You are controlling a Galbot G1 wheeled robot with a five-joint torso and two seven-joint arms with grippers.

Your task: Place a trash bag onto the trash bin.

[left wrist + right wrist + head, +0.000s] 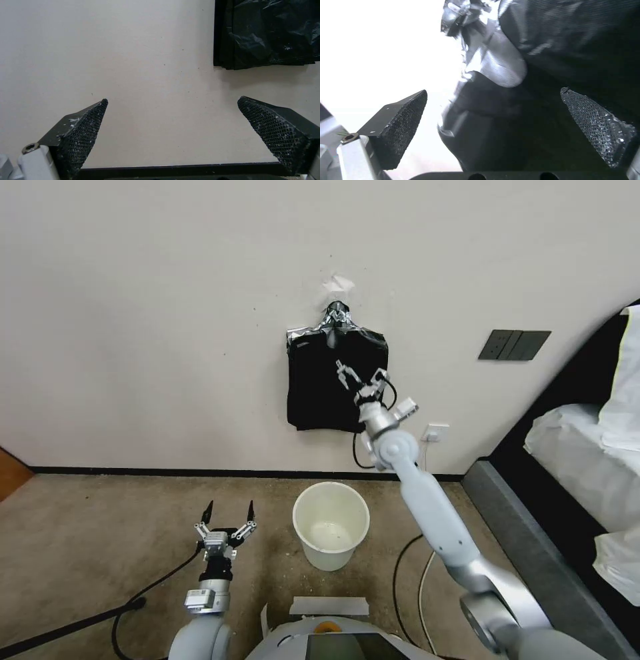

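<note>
My left claw (229, 508) spread wide, hovering over the carpet left of the trash bin (331, 525), my right claw (361, 374) raised above the bin, spread wide against the hanging bundle of black bags (320, 387) on the wall.

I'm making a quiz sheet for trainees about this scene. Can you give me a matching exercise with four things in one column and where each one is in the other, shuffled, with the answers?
Things:
1. right gripper
2. left gripper
3. trash bin
4. bundle of black bags

Places or states:
A. standing upright on the floor, nothing inside
B. raised, open, in front of the black bags
C. hanging on the wall by its shiny gathered top
D. low over the floor beside the bin, open, holding nothing

Pairs: 1-B, 2-D, 3-A, 4-C
</note>
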